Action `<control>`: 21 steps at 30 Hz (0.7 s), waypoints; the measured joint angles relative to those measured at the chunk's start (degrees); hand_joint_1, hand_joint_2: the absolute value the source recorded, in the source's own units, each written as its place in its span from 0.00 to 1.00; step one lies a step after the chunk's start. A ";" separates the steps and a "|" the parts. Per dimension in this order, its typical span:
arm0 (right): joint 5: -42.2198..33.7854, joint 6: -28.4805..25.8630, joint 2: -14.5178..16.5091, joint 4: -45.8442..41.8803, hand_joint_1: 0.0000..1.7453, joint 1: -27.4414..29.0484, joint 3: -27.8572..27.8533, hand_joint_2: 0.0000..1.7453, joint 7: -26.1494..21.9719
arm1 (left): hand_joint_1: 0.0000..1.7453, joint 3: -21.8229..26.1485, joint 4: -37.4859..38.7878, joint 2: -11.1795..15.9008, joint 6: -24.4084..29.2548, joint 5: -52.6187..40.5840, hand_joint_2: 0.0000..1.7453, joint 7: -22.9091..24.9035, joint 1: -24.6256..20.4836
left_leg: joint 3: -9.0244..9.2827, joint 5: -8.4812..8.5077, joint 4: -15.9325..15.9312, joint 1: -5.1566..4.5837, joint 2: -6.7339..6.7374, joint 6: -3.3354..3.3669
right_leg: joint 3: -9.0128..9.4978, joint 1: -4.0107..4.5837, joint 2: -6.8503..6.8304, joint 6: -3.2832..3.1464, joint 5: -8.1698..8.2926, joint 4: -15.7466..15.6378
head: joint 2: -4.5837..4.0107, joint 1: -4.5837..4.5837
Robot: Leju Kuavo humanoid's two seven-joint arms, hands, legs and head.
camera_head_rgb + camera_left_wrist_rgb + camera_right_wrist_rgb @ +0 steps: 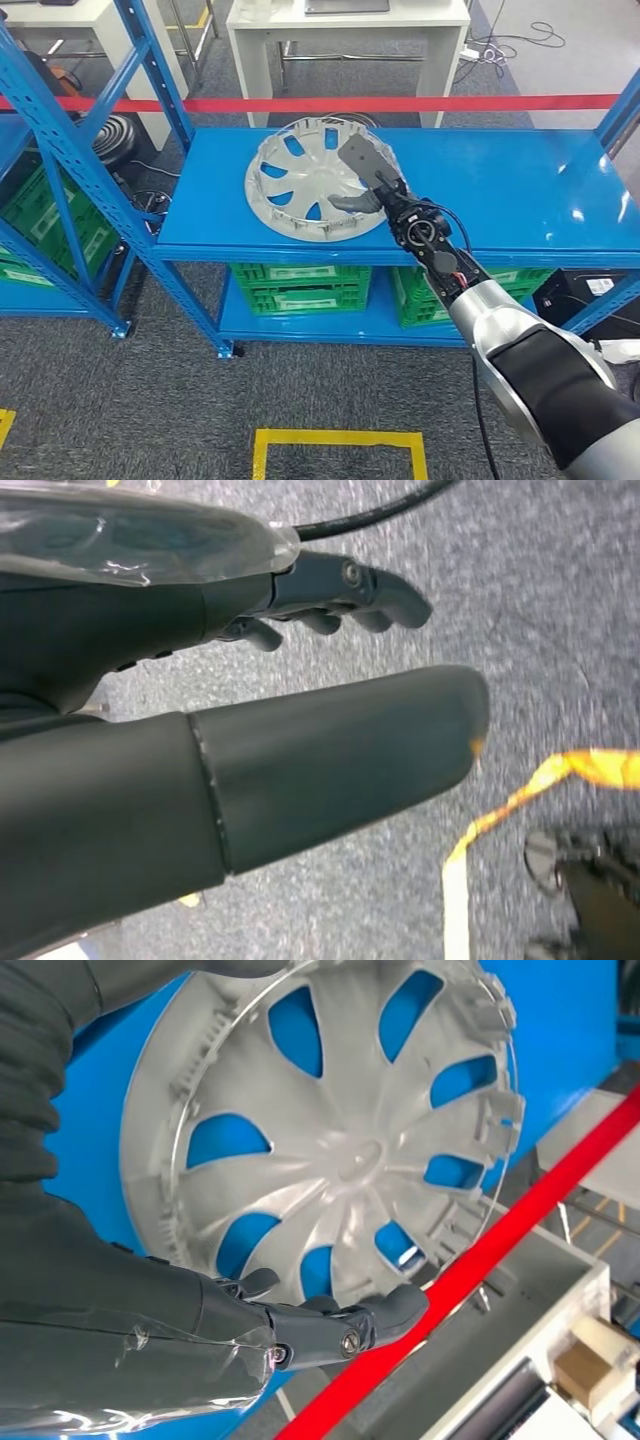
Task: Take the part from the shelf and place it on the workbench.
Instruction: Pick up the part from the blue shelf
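The part is a silver hubcap (298, 185) lying inner side up on the blue shelf (513, 190), near its front edge. My right hand (370, 180) reaches in over its right rim. The thumb (351, 203) and the fingers are both over the hubcap, open, with no rim between them. In the right wrist view the hubcap (332, 1140) is close up, with the dark fingers (340, 1328) in front of it. My left hand (340, 680) hangs over the grey carpet, holding nothing, its fingers (362, 590) loosely apart from the thumb.
Green crates (302, 285) sit on the lower shelf level. A red barrier tape (423, 103) runs behind the shelf, with white tables (347, 30) beyond it. A second blue rack (68, 190) stands at the left. Yellow floor marking (336, 440) lies in front of me.
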 joint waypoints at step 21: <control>7.93 0.50 0.04 1.55 0.00 -0.81 1.16 1.00 2.91 | 0.00 0.02 0.01 -0.30 0.28 0.00 0.00 0.02 0.03 | -3.67 -8.00 11.92 1.44 -0.07 -3.08 | -2.46 -0.74 -0.52 -0.42 1.74 0.89 | 0.00 0.29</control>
